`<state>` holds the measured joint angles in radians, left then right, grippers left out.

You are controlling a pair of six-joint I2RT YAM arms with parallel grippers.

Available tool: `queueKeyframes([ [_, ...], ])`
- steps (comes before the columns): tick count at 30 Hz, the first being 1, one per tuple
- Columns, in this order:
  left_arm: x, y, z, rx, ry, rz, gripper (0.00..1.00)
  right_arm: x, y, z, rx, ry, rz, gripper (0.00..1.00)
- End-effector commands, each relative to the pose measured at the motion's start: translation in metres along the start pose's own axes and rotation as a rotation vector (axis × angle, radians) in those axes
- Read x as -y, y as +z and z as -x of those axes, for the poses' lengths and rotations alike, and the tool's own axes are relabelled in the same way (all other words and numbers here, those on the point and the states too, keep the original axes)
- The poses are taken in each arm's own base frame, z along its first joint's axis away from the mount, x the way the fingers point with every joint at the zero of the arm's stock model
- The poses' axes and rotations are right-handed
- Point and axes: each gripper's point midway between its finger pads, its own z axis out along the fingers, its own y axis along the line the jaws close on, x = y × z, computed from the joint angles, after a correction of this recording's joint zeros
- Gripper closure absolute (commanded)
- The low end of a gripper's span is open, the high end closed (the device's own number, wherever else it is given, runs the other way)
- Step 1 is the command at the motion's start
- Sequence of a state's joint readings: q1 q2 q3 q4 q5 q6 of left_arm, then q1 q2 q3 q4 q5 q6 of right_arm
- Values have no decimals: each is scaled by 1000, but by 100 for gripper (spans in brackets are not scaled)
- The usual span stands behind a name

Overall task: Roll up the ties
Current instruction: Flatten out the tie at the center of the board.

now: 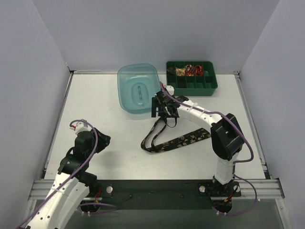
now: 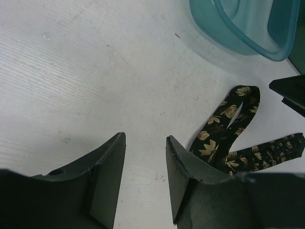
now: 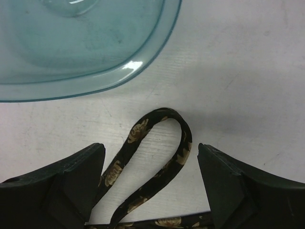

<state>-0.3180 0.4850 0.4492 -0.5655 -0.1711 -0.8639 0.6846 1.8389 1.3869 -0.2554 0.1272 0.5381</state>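
My left gripper (image 1: 101,141): near left, jaws partly apart, empty.
Tie (image 1: 183,140): black floral, unrolled, flat mid-table. Its long axis runs left-right, doubled at the left, broad end pointing right, narrow loop reaching far.
My right gripper (image 3: 151,151): spread wide astride that loop, gripping nothing.
Tray (image 1: 190,93): far right, holds what seem finished coils (image 1: 189,70). This tie is not yet rolled.
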Motion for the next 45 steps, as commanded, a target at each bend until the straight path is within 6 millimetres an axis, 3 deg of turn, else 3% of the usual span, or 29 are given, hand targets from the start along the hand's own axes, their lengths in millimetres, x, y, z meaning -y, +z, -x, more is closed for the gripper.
queueKeyframes([
  [1,13,-6,18,54,5,-36,51,11,2,-19,-105,49,-41,19],
  [8,13,-7,18,52,13,-36,51,25,26,-42,-199,93,-92,19],
  [16,11,-10,20,63,17,-30,51,21,45,-47,-251,143,-72,22],
  [21,9,-13,22,71,20,-23,51,15,47,-52,-279,163,-39,46],
  [22,10,-13,23,73,19,-25,51,14,47,-52,-277,168,-31,59],
  [24,9,-14,23,75,22,-22,51,10,45,-49,-267,172,-9,67],
  [25,9,-14,23,74,23,-20,51,8,42,-45,-257,176,4,83],
  [26,9,-14,24,77,22,-20,51,6,40,-44,-252,180,13,88],
  [28,7,-15,24,78,25,-11,51,-1,33,-34,-221,177,42,97],
  [31,7,-19,28,93,26,-5,51,-11,19,-20,-170,156,78,100],
  [38,12,-30,46,128,60,20,49,-49,-15,5,-33,-14,128,100],
  [40,16,-34,51,138,64,11,48,-65,-21,7,-14,-90,161,100],
  [45,27,-43,65,169,62,-7,47,-111,-38,-19,-9,-283,227,100],
])
